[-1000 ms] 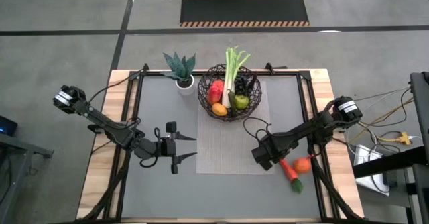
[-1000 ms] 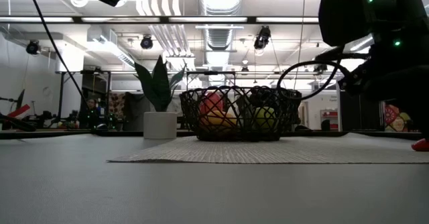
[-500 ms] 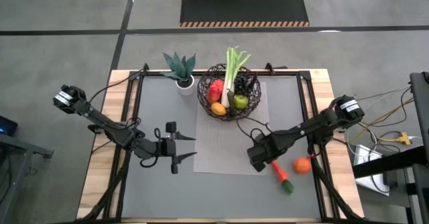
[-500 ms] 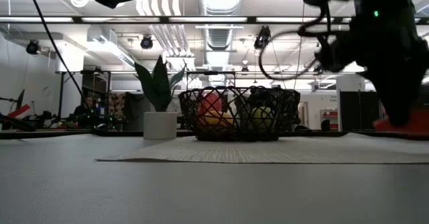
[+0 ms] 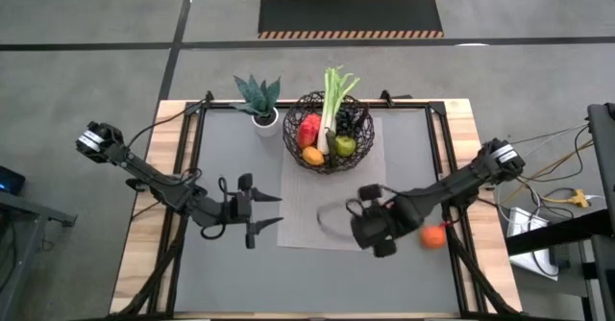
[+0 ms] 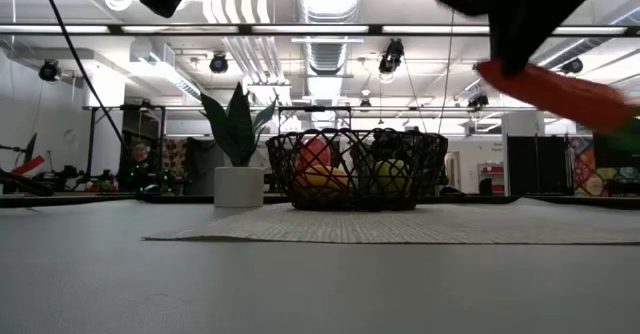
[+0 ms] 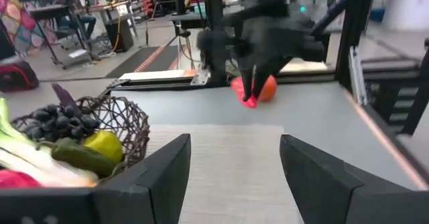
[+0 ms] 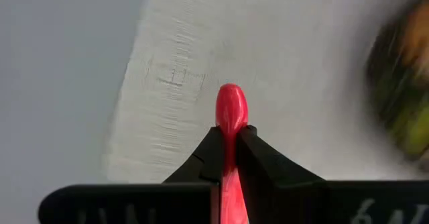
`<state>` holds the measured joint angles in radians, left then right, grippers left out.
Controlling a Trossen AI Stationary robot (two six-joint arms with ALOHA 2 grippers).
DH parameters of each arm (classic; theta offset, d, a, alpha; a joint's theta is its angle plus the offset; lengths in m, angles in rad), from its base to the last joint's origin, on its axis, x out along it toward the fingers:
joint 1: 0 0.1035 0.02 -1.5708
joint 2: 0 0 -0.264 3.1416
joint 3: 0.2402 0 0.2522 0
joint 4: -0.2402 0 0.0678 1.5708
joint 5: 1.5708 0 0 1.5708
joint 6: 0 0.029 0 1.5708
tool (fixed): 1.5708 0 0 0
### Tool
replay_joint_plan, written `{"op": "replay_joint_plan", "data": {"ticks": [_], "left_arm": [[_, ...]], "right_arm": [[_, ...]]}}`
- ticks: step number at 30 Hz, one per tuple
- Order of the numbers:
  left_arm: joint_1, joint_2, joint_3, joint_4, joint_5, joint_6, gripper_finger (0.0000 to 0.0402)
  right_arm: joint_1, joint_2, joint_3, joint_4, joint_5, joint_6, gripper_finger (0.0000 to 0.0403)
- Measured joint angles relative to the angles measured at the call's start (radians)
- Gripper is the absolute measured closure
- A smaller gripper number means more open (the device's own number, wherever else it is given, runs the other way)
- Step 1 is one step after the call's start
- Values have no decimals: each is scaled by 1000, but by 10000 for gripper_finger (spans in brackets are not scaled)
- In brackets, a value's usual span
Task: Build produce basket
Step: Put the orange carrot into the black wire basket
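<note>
The dark wire basket [image 5: 330, 134] stands on a pale mat [image 5: 317, 201] at the table's far middle. It holds a leek, a red, a green and an orange fruit, and dark grapes. My right gripper [image 5: 370, 233] hangs over the mat's near right corner, shut on the red-orange carrot [image 6: 545, 89]. In the high view the gripper hides the carrot. An orange round fruit [image 5: 432, 235] lies on the table just right of it. My left gripper [image 5: 264, 212] waits open to the left of the mat, pointing toward the right gripper. My right gripper pinches the carrot's body [image 8: 230, 153] between its two fingers, coming steeply from above. The carrot's narrow rounded tip [image 8: 231, 106] sticks out past the fingertips. The carrot is lifted clear of the table and slants, its green top [image 6: 628, 139] the lower end.
A small white pot with a spiky green plant [image 5: 259, 102] stands left of the basket. Black frame rails [image 5: 187, 167] run along the table's left, right and far sides. In the left wrist view the basket [image 7: 80, 137] is beside the left finger.
My right gripper has risen well above the table and rolled about its own line, drifting slightly toward the mat. The carrot, which lay on the table beside the orange fruit, has gone up with it and hangs clear and slanted. The orange fruit has stayed where it was.
</note>
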<state>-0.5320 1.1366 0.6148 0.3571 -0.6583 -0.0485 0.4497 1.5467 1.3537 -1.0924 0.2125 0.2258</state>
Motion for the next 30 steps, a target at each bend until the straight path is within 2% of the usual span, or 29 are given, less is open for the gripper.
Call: {"op": "replay_joint_plan", "data": {"ticks": [4,6,11,15,19,23,30], "left_arm": [[0,0,0,42,26,-52,189],[0,0,-3,65,55,-74,189],[4,0,-58,228,64,-138,189],[23,25,-114,460,62,-208,189],[31,98,-132,614,60,-225,189],[37,200,-105,691,63,-234,188],[55,350,-42,786,152,-234,147]], "right_arm": [[86,0,33,22,99,-641,386],[123,0,29,42,187,-942,386],[171,15,4,202,568,-1292,386],[189,42,-19,374,710,-1642,386],[183,71,-43,574,754,-1864,386],[176,99,-45,677,751,-2026,385],[164,115,-42,739,750,-2141,385]]}}
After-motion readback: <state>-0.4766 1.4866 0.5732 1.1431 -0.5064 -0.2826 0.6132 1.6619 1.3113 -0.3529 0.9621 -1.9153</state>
